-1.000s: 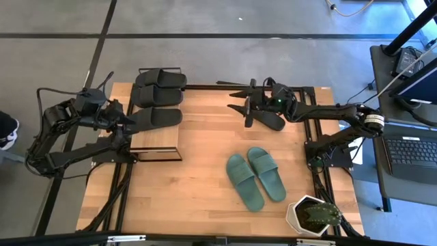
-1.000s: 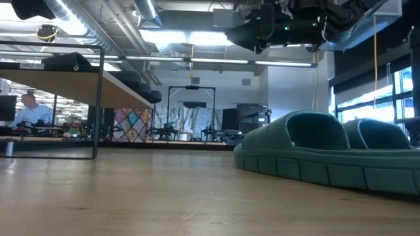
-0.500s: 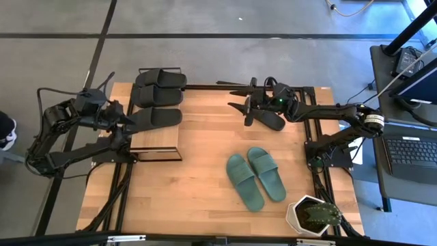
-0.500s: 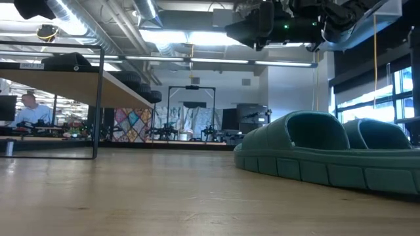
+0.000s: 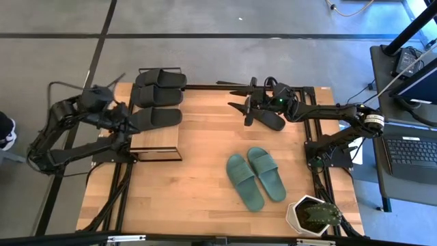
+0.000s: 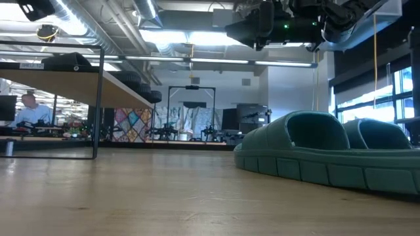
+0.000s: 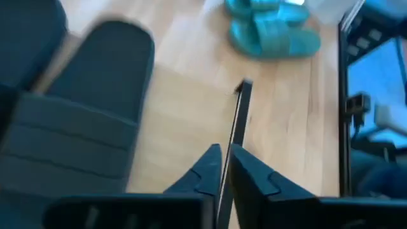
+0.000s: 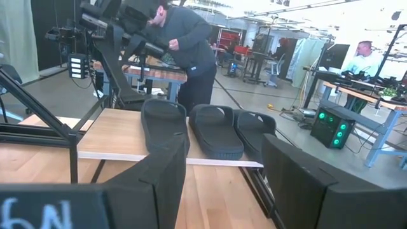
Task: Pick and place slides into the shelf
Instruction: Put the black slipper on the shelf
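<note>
Pale wooden tabletop (image 5: 198,184) across the middle, grey floor all round, busy workshop behind. Off past the right arm's base, a potted plant (image 5: 314,215) at the table corner and a laptop (image 5: 416,154) on a side desk.

Left gripper (image 5: 128,117) over the near edge of the shelf (image 5: 153,137), fingers (image 7: 206,168) drawn almost together with only a sliver between, nothing clasped. Just beside those fingertips, lying flat on the shelf's top board: the nearest black slide (image 5: 157,117). Farther off on the same side, two more black slides (image 5: 160,86), side by side on the board. Ahead of the fingertips in the left wrist view, the shelf's thin black frame edge, then bare table.

Right gripper (image 5: 244,102) well across the table from the shelf, raised clear of the wood, pointing toward the shelf. Jaws held partway apart, empty, above a fourth black slide (image 5: 272,121) lying on the tabletop, and seen high up in the low view (image 6: 252,29). Below and to one side of that gripper, resting on the tabletop, well apart from it: teal-green pair (image 5: 256,176), soles down, the two touching along their length.

Straight ahead of the right gripper, the three shelved slides in a row, and beyond them a person (image 8: 184,44) bent over a bench.
</note>
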{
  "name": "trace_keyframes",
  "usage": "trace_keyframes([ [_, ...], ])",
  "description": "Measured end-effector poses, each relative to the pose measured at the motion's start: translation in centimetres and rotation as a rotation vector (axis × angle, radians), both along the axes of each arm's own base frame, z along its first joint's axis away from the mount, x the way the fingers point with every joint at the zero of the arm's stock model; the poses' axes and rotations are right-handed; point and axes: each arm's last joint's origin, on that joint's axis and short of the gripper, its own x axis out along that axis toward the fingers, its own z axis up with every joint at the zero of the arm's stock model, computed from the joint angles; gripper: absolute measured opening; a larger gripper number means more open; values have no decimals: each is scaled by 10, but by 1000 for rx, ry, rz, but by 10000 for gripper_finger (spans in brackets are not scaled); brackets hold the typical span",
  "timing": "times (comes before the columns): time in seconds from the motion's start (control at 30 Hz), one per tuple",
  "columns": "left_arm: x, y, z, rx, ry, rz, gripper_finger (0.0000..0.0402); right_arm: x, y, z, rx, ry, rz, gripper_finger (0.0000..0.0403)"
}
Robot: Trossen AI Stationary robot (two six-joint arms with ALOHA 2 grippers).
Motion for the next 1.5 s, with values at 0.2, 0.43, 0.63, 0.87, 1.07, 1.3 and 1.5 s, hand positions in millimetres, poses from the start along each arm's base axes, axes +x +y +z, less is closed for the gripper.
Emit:
trace_keyframes([
  [0.2, 17, 17, -7, -1, 192, 6, 4, 0, 0, 0, 0, -1, 0, 203],
  [0.43, 26, 24, -9, 81, 292, -42, 1, 0, 0, 0, 0, -1, 0, 203],
  [0.63, 33, 23, -10, 94, 315, -58, 0, -1, -2, 0, -17, 2, -17, 203],
  [0.87, 55, 23, -22, 95, 433, -67, 0, -5, -13, 0, -20, 4, -59, 203],
  [1.07, 73, 13, -40, 98, 489, -93, 0, -8, -19, 0, -18, 4, -81, 203],
  [1.3, 81, 4, -46, 198, 562, 31, 0, -8, -20, -1, -8, 14, -82, 203],
  [1.5, 84, 2, -50, 258, 655, 112, 0, -8, -20, -3, 21, 25, -79, 203],
])
